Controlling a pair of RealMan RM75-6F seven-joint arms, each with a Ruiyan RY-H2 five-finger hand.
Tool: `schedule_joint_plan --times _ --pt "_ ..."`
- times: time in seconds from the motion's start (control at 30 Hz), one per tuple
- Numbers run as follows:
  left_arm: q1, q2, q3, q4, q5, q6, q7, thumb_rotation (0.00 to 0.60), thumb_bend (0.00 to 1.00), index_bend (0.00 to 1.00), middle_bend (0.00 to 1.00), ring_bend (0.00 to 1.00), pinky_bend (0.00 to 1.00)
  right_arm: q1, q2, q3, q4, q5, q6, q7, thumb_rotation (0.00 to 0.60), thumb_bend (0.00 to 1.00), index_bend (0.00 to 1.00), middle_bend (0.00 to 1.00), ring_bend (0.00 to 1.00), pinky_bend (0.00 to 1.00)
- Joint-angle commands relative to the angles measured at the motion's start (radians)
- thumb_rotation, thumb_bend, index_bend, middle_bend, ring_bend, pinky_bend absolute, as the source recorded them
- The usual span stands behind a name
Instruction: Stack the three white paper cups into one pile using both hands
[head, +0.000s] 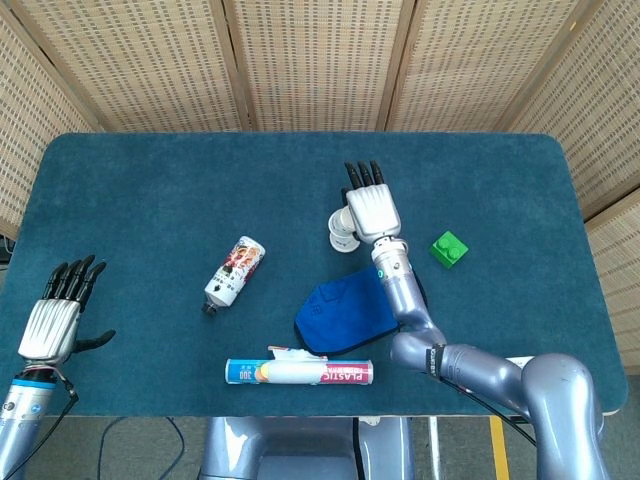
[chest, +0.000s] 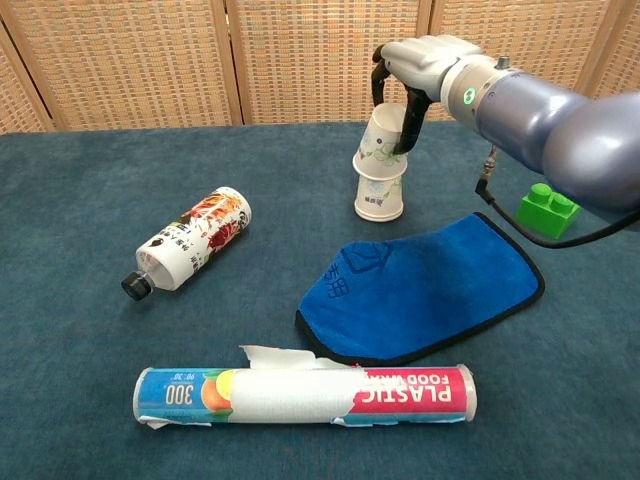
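Chest view: we see the right hand (chest: 420, 70) holding an upper paper cup (chest: 384, 142) by its sides near the base, rim facing down, and the cup is partly seated over the lower cup (chest: 379, 197), which stands upside down on the table (chest: 80, 200) just behind the blue cloth (chest: 420, 290). The upper cup leans slightly rather than sitting square. We cannot tell from either view whether the lower cup is one cup or two already nested; no separate third cup is visible on the table.

In the head view, the right hand (head: 371, 210) covers only part of the stack (head: 343, 232), and the left hand (head: 50, 322) rests at the near left edge of the table, fingers spread and holding nothing, well apart from the cups.

We judge the current step to be the seating of the held cup into the stack. The next move calls for:
- straightening the upper cup so its axis lines up with the lower one;
- pressing it straight down until it seats;
- loosening the fingers without dragging the cup sideways.

The stack is light and unsupported, so a sideways pull on release could tip it.

The bottle (chest: 186, 243), the food-wrap roll (chest: 305, 395) and the green block (chest: 547, 209) lie clear of the work.
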Motion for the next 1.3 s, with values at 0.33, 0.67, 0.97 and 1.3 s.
schedule_joint_plan --times 0.33,0.67,0.97,1.3 --pt "0.001 -0.001 -0.002 0.002 0.002 0.004 0.002 0.600 0.06 0.06 0.00 0.00 0.00 -0.006 0.008 -0.004 -0.021 -0.016 0.023 -0.004 0.600 0.16 0.25 0.04 0.00 0.08" --pt "0.007 0.001 0.000 -0.002 0.006 0.015 0.009 0.600 0.06 0.06 0.00 0.00 0.00 -0.140 0.137 -0.106 -0.236 -0.093 0.121 -0.003 0.600 0.15 0.19 0.00 0.00 0.02" --pt "0.027 0.010 0.004 -0.027 -0.004 0.032 0.051 0.600 0.06 0.03 0.00 0.00 0.00 -0.373 0.302 -0.272 -0.466 -0.225 0.302 0.075 0.600 0.08 0.01 0.00 0.00 0.00" --pt "0.071 0.026 0.018 -0.078 0.006 0.091 0.123 0.600 0.05 0.00 0.00 0.00 0.00 -0.579 0.415 -0.404 -0.532 -0.420 0.476 0.207 0.600 0.07 0.00 0.00 0.00 0.00"
